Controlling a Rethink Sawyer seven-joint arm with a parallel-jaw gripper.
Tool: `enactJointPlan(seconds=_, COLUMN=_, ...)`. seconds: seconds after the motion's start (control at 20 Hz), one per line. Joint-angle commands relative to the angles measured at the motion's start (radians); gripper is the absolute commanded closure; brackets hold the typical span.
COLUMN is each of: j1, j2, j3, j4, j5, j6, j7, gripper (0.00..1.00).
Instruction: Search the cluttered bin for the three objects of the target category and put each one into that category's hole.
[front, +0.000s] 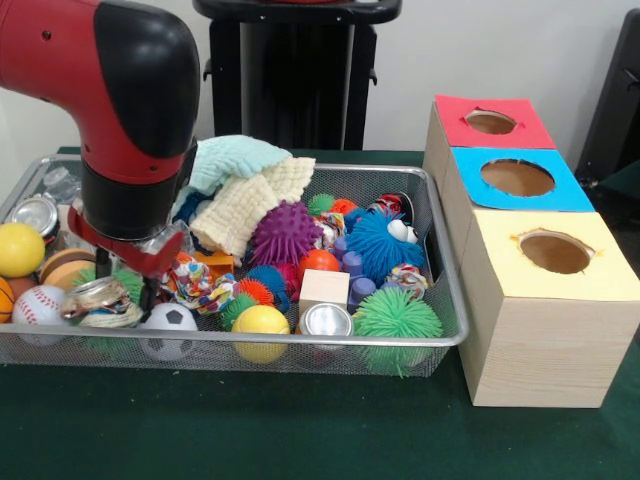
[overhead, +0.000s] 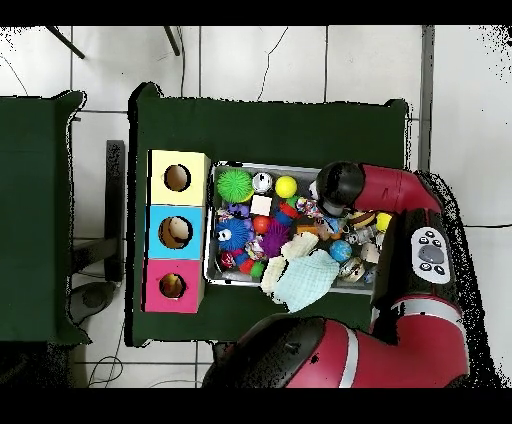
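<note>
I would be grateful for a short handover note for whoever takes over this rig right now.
Gripper: down in the wire bin at its end away from the boxes, above a metal tin; open.
Boxes: red-topped hole, blue-topped hole and yellow-topped hole stand beside the bin.
Done: no deposit can be confirmed from the pictures.
Left: pick out the three target things from the clutter and drop each in its hole.

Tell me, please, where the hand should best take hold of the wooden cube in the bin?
Likely from above, across two opposite flat sides of the cube. Its top face lies bare and level, while balls and a can crowd its lower sides.
</note>
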Motion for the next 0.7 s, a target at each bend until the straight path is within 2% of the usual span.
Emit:
enactJointPlan(seconds=0.05, j1=-0.046, j2=0.059, j3=0.129, j4=0.047, j5=-0.033, j6=-0.091, j7=-0.136, gripper=0.0)
enactJointPlan(seconds=0.15, j1=-0.046, j2=0.041, j3=0.127, j4=0.078, j5=-0.03, j6=-0.096, j7=-0.122, gripper=0.0)
enactJointPlan(seconds=0.45, j1=-0.015, j2=-0.009, j3=0.124, j4=0.217, j5=0.005, j6=-0.158, j7=0.016, gripper=0.0)
enactJointPlan(seconds=0.7, j1=-0.006, j2=-0.038, j3=0.127, j4=0.274, j5=0.026, j6=-0.162, j7=0.039, gripper=0.0)
